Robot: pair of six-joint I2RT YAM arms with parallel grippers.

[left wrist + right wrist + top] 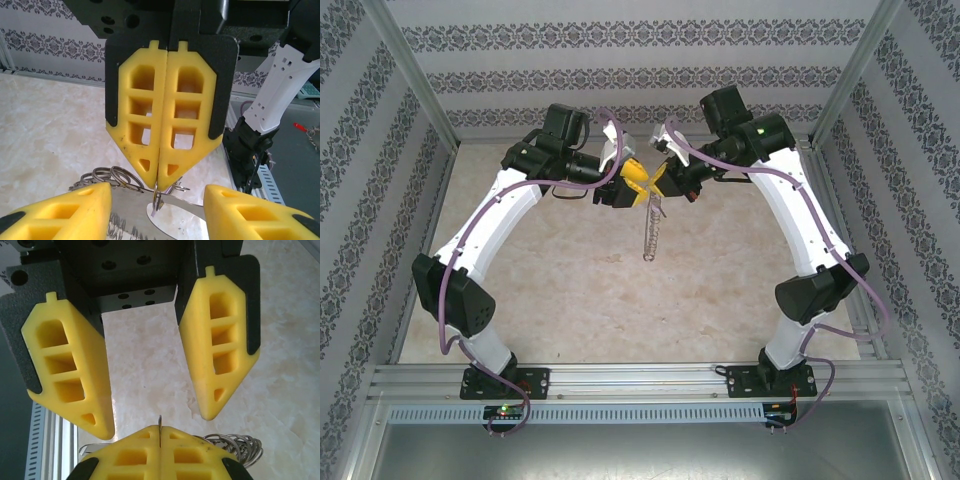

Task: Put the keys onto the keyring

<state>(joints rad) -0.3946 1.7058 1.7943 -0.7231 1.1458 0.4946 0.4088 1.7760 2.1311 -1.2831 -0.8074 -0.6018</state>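
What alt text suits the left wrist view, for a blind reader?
The right gripper, shut, pinches a silvery loop of the keyring at its tips. The left gripper, open, flanks it below with yellow fingers, over a pale table.

I was working in a robotics lab test booth: patterned wallpaper panels (620, 80) boxed me in, bare aluminium posts (415, 75) framed the corners, and my arm bases (505, 382) were bolted to a slotted metal rail (640, 378) along a marble-look table (590, 300).
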